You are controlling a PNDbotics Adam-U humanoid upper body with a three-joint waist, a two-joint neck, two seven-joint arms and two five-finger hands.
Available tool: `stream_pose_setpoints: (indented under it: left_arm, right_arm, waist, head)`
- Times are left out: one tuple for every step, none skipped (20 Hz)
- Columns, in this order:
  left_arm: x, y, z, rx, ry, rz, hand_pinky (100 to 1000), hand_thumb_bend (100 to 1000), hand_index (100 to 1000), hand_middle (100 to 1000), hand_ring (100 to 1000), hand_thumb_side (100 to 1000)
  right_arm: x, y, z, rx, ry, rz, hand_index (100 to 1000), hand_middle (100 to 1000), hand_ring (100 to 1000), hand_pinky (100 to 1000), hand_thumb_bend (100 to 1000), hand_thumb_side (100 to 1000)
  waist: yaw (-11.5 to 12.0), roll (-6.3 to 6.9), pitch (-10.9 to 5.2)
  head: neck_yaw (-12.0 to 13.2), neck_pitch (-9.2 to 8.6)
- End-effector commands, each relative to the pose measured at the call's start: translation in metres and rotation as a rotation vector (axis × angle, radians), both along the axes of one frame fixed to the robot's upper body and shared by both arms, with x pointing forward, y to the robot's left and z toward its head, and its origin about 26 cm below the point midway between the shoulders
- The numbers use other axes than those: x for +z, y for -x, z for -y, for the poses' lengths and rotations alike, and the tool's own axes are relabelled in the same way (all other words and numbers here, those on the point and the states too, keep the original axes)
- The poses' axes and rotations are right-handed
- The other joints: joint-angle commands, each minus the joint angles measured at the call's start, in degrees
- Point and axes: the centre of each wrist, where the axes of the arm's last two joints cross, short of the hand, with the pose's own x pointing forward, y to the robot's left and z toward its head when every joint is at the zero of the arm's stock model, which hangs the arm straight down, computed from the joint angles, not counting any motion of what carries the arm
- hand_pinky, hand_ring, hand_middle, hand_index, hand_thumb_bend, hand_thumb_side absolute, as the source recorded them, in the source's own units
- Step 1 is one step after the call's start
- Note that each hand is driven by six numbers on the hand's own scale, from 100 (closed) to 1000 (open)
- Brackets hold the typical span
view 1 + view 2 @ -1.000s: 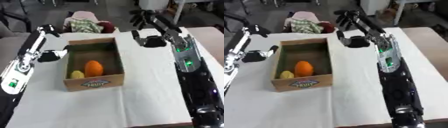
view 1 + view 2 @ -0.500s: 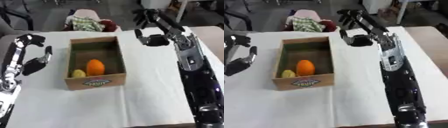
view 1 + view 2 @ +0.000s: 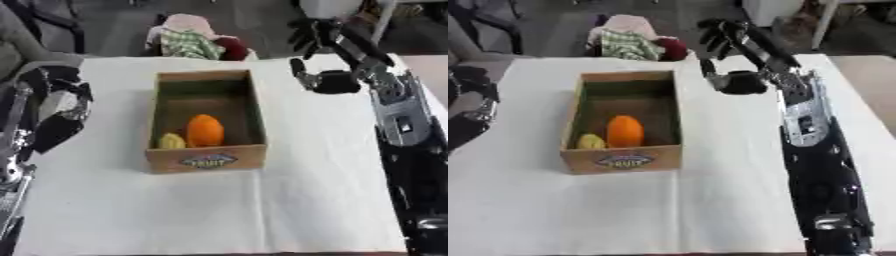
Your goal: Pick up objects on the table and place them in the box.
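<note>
The white cloth-covered table (image 3: 201,210) carries a rectangular brown cardboard box (image 3: 206,161) holding a round orange fruit (image 3: 205,130) beside a small yellow fruit (image 3: 171,142). At the left edge the black left hand (image 3: 54,117) hangs, fingers unclear. Farther back, the right hand (image 3: 737,80) spreads relaxed, empty fingers.

I seem to be in a lab or workshop room. My table (image 3: 262,210) is draped in a plain white cloth and stands on a bare grey floor (image 3: 114,22). Dark chairs (image 3: 52,25) sit at the far left, and pale table legs (image 3: 820,22) show beyond at the far right.
</note>
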Motion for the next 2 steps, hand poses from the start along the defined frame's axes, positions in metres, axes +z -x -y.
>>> stream_pose_setpoints:
  left_arm:
    - [0.0102,0.0018,-0.0066,-0.017,0.042,0.017,816,142,700,583,600,133]
    - [0.0104,0.0021,-0.0080,-0.024,0.057,0.016,816,142,700,583,600,132]
  right_arm:
    - [0.0127,0.0005,0.0061,-0.013,-0.004,0.034,912,691,686,573,100,100]
    - [0.0126,0.0005,0.0062,-0.014,-0.003,0.033,912,691,686,573,100,100]
  waist:
    - [0.1,0.12,-0.62]
    - [0.1,0.15,-0.60]
  head:
    - [0.9,0.51]
    - [1.0,0.51]
